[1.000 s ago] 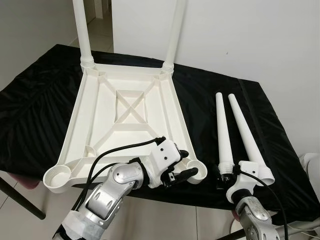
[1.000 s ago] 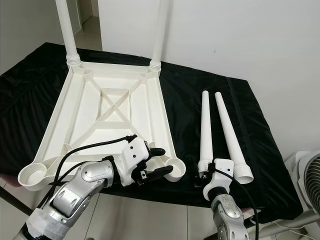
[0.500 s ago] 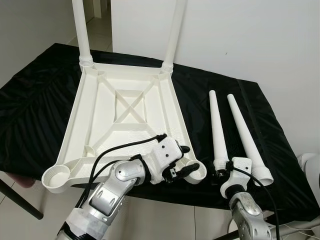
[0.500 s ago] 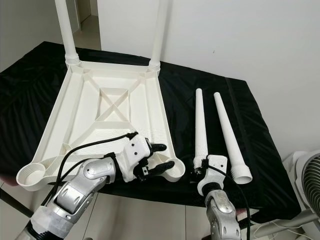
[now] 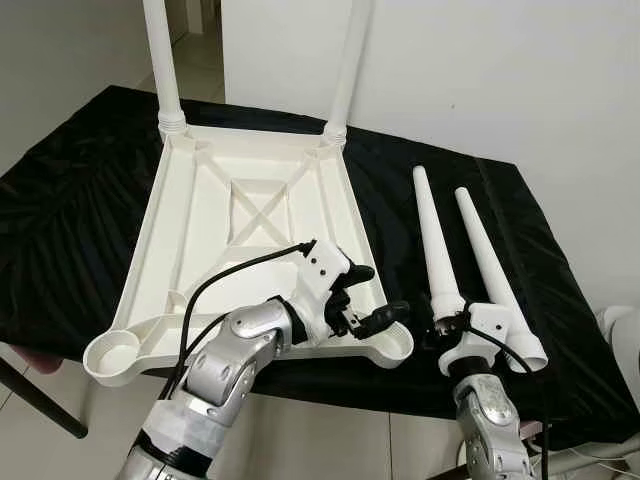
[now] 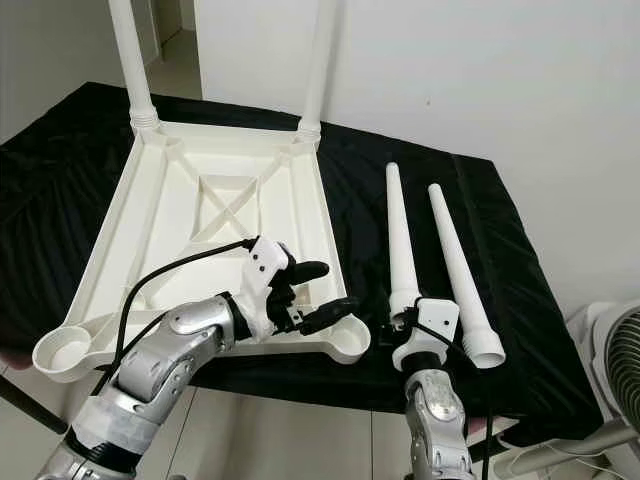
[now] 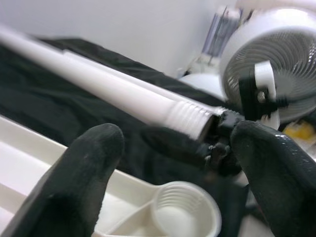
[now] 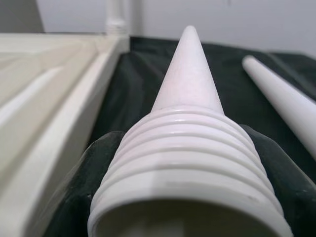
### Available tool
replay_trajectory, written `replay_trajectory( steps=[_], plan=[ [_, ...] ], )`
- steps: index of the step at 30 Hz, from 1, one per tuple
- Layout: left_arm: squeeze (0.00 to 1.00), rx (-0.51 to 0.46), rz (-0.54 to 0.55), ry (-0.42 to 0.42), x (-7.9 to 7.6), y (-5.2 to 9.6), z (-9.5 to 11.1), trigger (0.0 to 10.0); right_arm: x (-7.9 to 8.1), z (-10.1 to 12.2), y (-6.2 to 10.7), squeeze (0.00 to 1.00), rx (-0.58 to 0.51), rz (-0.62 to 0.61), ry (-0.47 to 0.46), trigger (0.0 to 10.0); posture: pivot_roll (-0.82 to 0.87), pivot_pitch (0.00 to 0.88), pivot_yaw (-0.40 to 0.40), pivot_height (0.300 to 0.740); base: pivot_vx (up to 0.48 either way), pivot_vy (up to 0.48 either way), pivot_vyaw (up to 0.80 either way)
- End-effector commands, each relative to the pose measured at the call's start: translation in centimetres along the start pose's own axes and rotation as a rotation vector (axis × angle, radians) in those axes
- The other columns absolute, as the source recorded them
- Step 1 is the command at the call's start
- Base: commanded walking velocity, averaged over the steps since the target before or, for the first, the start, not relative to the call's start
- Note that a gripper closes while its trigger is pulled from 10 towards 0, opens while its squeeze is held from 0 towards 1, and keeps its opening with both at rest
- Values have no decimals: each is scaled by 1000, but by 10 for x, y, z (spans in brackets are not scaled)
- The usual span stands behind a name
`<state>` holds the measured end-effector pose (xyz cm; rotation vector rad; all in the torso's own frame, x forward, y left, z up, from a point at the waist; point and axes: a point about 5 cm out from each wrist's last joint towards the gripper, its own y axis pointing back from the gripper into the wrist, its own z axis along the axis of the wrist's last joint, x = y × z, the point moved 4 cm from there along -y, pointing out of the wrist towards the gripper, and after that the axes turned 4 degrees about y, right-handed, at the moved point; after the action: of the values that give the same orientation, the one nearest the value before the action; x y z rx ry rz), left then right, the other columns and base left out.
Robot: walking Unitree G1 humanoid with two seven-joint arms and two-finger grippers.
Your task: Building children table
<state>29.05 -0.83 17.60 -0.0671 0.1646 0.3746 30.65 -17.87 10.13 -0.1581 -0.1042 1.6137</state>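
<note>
Black cloth-draped table (image 5: 90,190) against a white wall, upturned white plastic tabletop (image 5: 250,230) under the wide-open, empty left gripper (image 5: 370,300), right gripper (image 5: 447,333) clamped on a white tapered ribbed-end leg (image 5: 432,245), second leg (image 5: 490,265) just beside, left wrist view adding a white fan (image 7: 274,64) beyond.

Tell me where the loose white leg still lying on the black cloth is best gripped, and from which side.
Grip the loose leg at its wide threaded end, coming from the near table edge. That end points toward the robot and gives more grip than the thin tapered tip.
</note>
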Motion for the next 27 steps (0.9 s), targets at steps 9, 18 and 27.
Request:
replay_trajectory(
  steps=[9,18,27],
  plan=[
    [0,123,49,226,26,-16,7,10000,18,25,-4,0,-142,61,87,10000,-51,0,-71,740,0,0,0],
    [0,134,35,463,40,-25,23,10000,35,43,-6,0,-225,174,162,10000,-63,0,-78,740,0,0,0],
    [0,149,142,509,62,-30,26,10000,54,48,-1,0,-265,283,229,10000,-71,0,-87,740,0,0,0]
  ],
)
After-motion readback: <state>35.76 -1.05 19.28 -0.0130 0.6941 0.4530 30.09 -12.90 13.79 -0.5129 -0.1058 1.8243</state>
